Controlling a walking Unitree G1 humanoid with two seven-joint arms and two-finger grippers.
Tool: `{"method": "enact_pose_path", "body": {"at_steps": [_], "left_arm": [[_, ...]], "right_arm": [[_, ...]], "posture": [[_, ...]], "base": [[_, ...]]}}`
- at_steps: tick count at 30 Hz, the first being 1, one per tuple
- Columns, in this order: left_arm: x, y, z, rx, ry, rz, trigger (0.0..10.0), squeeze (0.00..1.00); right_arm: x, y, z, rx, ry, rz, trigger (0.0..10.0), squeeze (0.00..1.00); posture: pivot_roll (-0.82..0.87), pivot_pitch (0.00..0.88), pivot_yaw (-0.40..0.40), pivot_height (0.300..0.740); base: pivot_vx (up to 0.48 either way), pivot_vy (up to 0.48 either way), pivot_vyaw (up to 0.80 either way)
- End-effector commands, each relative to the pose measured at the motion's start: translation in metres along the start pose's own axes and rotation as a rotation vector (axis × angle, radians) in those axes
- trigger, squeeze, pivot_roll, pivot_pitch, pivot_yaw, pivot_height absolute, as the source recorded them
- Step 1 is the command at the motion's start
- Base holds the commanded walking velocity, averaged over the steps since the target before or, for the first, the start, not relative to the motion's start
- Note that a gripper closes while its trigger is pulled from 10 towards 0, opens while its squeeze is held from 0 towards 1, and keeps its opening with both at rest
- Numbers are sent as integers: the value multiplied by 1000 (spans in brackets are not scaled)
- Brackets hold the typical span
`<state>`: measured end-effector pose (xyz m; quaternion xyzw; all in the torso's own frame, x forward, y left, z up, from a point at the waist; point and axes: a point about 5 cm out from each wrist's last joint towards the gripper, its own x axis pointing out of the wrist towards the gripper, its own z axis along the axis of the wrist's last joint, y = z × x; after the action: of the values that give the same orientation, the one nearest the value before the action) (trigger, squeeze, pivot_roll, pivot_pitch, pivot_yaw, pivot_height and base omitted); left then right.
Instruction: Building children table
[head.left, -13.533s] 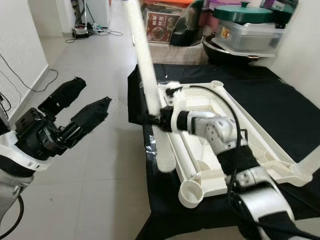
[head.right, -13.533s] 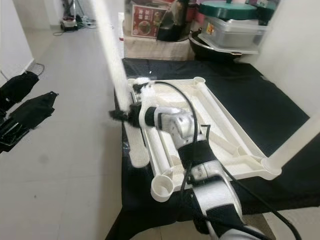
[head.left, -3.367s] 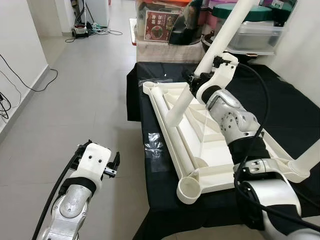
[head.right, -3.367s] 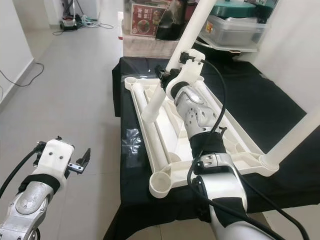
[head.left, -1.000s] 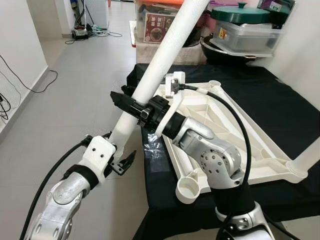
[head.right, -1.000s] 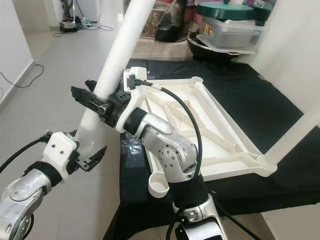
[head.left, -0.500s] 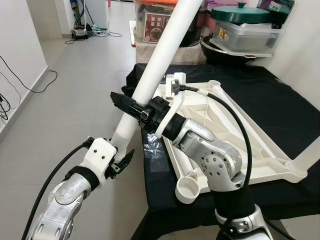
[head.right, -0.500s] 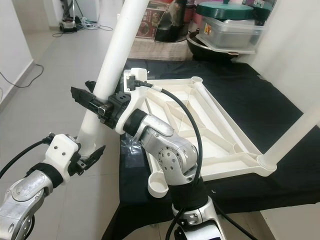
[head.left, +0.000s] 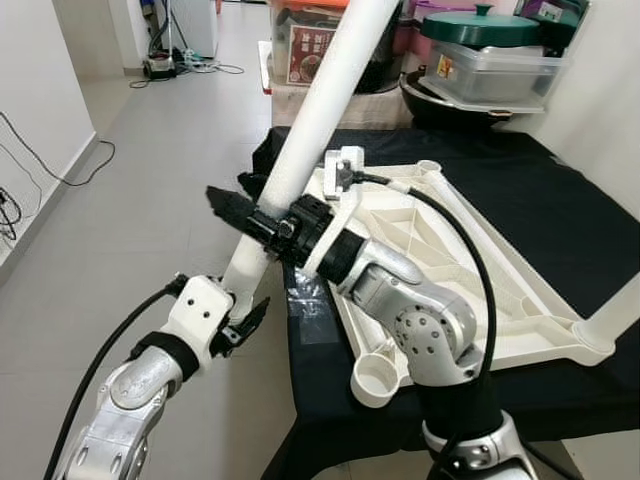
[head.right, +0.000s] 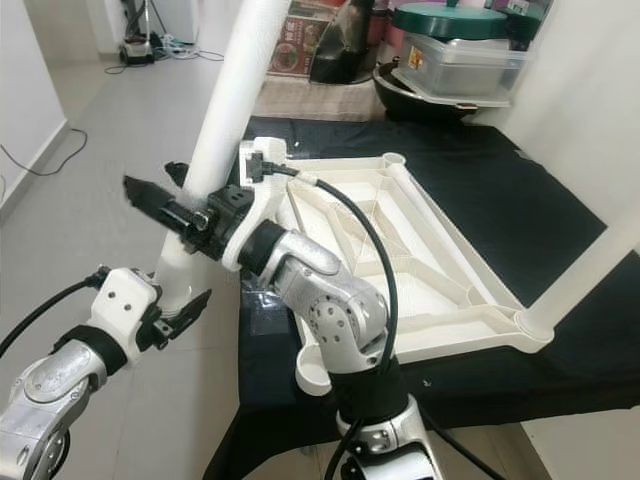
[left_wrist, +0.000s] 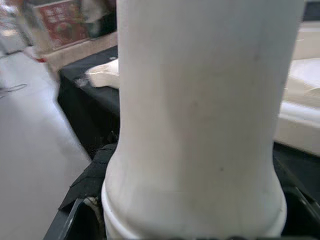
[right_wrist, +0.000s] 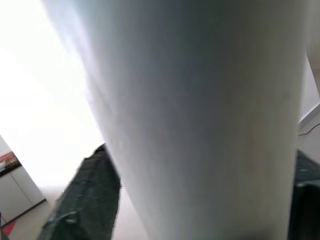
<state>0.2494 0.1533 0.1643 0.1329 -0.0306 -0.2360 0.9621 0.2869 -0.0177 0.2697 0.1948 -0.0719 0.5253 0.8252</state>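
Nearest, left gripper (head.left: 243, 318) clamped on the lower end of a long white table leg (head.left: 300, 150), fingertips partly hidden behind it. Leg smooth, tilted, top cut off by the frame. Higher up, right gripper (head.left: 240, 212) closed around it mid-length. Beyond, upturned white tabletop (head.left: 480, 290) on black-draped bench (head.left: 560, 190).

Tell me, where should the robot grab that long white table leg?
Best around the round shaft of the table leg, coming from the side, since it is smooth and tilted. The right gripper clamps mid-shaft; the left gripper has its jaws around the flared bottom end.
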Motion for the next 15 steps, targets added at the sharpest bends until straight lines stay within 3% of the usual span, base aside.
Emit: {"method": "enact_pose_path", "body": {"at_steps": [1,5,7,8,11,13,14,15], "left_arm": [[-1,-9,7,-37,-30,-71,10000,0],[-3,-12,9,-49,-41,-103,10000,0],[-10,-26,14,-79,-56,-224,10000,0],[-10,-26,14,-79,-56,-224,10000,0],[-22,-41,15,-67,-27,-371,10000,0],[-26,-40,12,-55,-5,-384,10000,0],[-27,-39,11,-55,7,-390,10000,0],[-27,-39,11,-55,7,-390,10000,0]], "right_arm": [[-4,1,3,14,-11,54,10000,0],[-7,2,6,24,-20,99,10000,0],[-18,9,10,130,-26,302,10000,0],[-18,9,10,130,-26,302,10000,0],[-31,23,-2,138,55,521,10000,0],[-33,24,-5,133,68,542,10000,0],[-33,23,-5,139,66,544,8431,0],[-33,23,-5,139,66,544,8431,0]], "posture": [[79,0,-77,740],[80,0,-76,740],[86,0,-83,740],[86,0,-83,740],[96,0,-85,740],[96,0,-85,740],[104,0,-90,740],[104,0,-90,740]], "base": [[0,0,0],[0,0,0],[0,0,0],[0,0,0],[0,0,0],[0,0,0],[0,0,0],[0,0,0]]}}
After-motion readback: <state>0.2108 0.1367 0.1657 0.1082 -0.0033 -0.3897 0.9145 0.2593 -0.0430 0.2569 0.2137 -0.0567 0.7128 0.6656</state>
